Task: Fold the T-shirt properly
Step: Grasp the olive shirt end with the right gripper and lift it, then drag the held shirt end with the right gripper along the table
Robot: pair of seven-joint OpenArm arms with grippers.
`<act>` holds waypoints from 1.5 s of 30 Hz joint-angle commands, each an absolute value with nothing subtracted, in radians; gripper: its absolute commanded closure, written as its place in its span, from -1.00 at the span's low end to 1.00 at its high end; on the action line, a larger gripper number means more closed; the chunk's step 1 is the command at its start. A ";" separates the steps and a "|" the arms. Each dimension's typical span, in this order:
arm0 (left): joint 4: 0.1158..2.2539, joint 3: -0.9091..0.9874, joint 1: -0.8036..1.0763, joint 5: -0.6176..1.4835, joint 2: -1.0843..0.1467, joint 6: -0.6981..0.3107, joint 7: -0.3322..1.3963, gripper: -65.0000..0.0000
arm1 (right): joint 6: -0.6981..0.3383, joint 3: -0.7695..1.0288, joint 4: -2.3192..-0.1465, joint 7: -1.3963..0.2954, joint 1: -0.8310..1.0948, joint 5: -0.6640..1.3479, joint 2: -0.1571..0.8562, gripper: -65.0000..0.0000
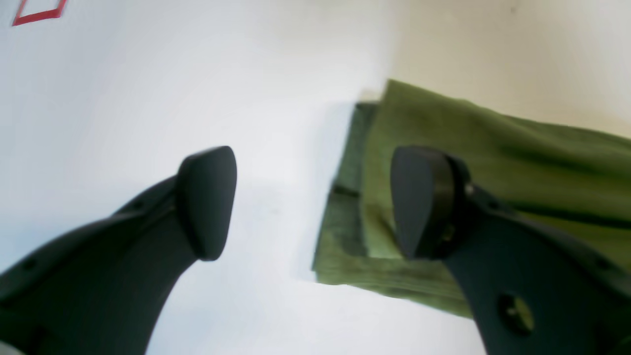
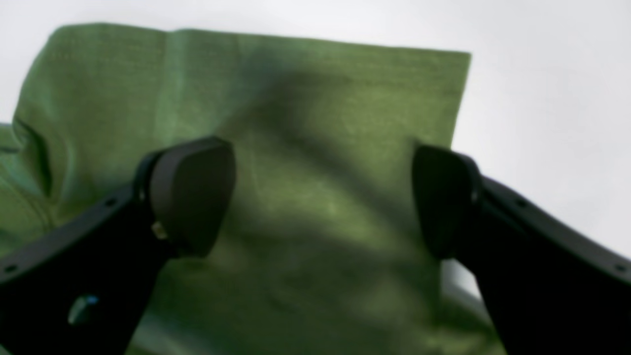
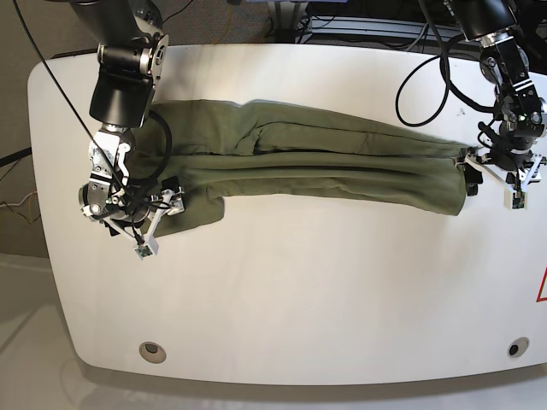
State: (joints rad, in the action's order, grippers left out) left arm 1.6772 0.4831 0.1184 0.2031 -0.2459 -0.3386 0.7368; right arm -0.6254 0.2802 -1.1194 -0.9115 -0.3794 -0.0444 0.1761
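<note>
The olive-green T-shirt (image 3: 325, 166) lies as a long folded strip across the white table (image 3: 299, 299), from left to right in the base view. My right gripper (image 3: 161, 220) hovers open over the strip's left end, and the cloth (image 2: 315, 123) fills the space below its spread fingers (image 2: 192, 197). My left gripper (image 3: 494, 179) stands open at the strip's right end. One of its fingers (image 1: 424, 202) is over the layered cloth edge (image 1: 443, 123), the other over bare table. Neither gripper holds anything.
A red mark (image 3: 542, 286) sits at the table's right edge, and a red outline (image 1: 37, 12) shows in the left wrist view. Two round holes (image 3: 153, 348) (image 3: 513, 348) lie near the front edge. Cables (image 3: 427, 77) hang at the back right.
</note>
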 commanded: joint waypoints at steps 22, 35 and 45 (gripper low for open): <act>1.692 0.491 0.119 0.286 -0.263 -0.341 0.732 -0.40 | -0.698 0.248 -1.103 -0.919 -0.403 0.018 0.127 -0.73; 1.687 0.487 0.125 0.275 -0.259 -0.344 0.723 -0.41 | -0.697 0.257 -1.102 -0.921 -0.407 -0.009 0.127 -0.22; 1.680 0.482 0.128 0.284 -0.257 -0.345 0.721 -0.40 | -0.697 0.239 -1.131 -0.931 -0.394 0.004 0.139 0.48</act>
